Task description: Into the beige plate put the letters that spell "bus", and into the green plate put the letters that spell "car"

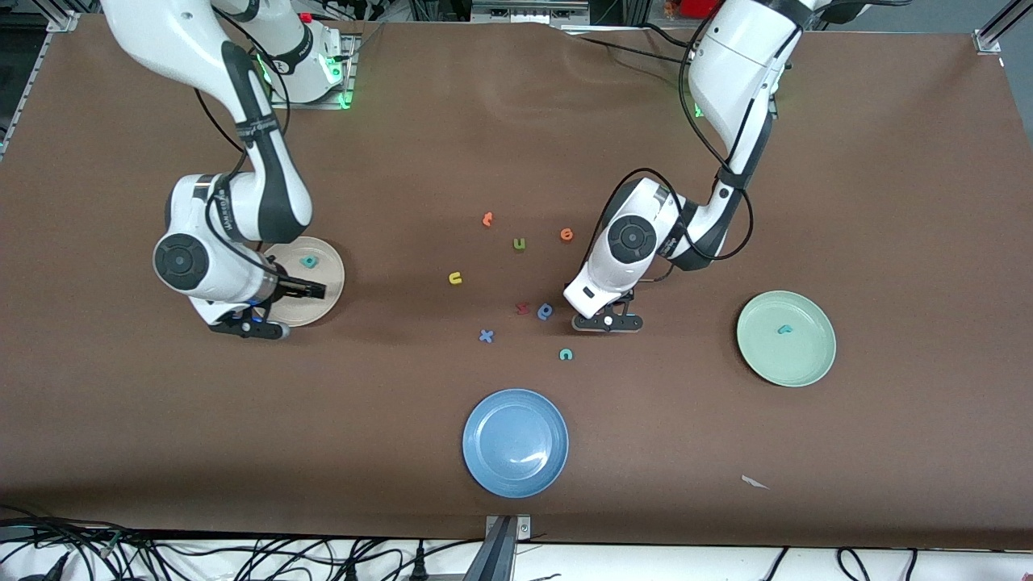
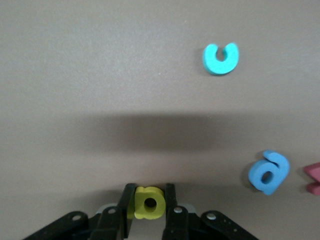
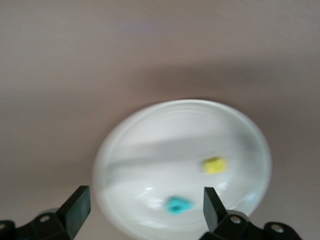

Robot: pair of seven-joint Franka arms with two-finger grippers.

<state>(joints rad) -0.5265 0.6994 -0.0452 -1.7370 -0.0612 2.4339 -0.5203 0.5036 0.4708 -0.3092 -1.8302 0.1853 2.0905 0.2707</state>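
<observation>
My left gripper is down at the table among the loose letters, shut on the yellow a. The teal c lies close by, nearer the front camera. The light teal r lies in the green plate. My right gripper hangs open over the beige plate, nothing between its fingers. In that plate lie the teal b and a small yellow letter, too blurred to read. The yellow u lies on the table.
Other loose letters lie mid-table: an olive u, orange e, another orange letter, a blue x, a blue letter and a pink one. A blue plate sits nearest the front camera.
</observation>
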